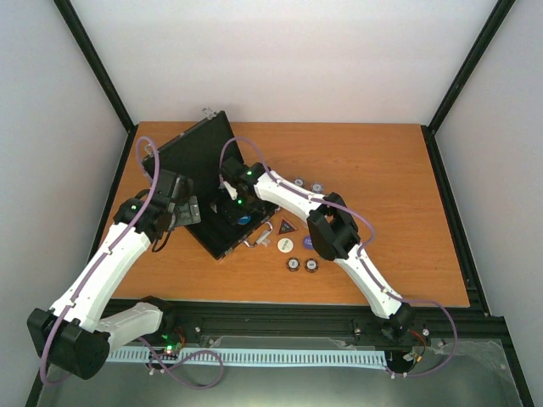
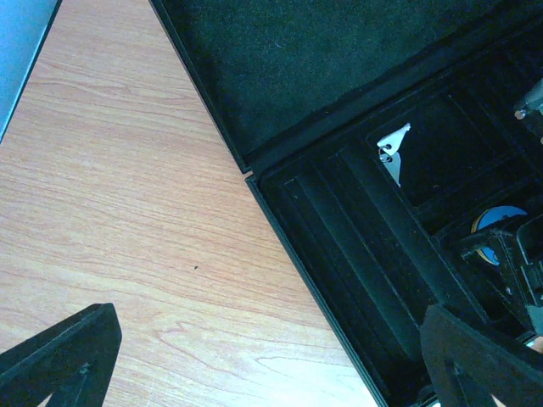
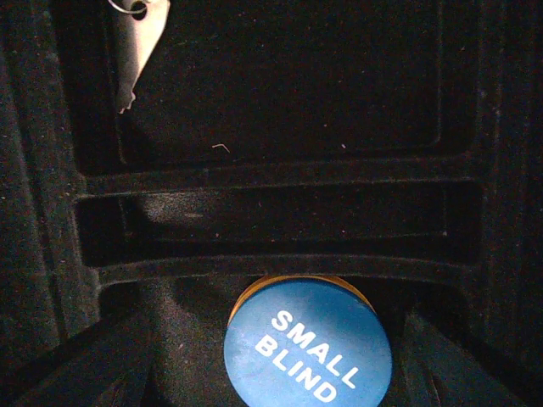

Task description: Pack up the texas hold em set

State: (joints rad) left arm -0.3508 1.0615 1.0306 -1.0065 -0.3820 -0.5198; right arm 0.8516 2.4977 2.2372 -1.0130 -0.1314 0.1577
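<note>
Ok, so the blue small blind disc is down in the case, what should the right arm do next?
Probably lift the right gripper straight up out of the case, freeing it to fetch the triangular token. The small blind disc lies in its recess, the jaws stand open on either side of it, and other pieces sit loose on the table.

Upright lid [image 1: 197, 157] blocks far-L; R table [image 1: 399, 186] open.

Blue SMALL BLIND disc [image 3: 307, 352] in black case [image 3: 280, 102] — silver key [image 3: 136, 51] upper-left.
</note>
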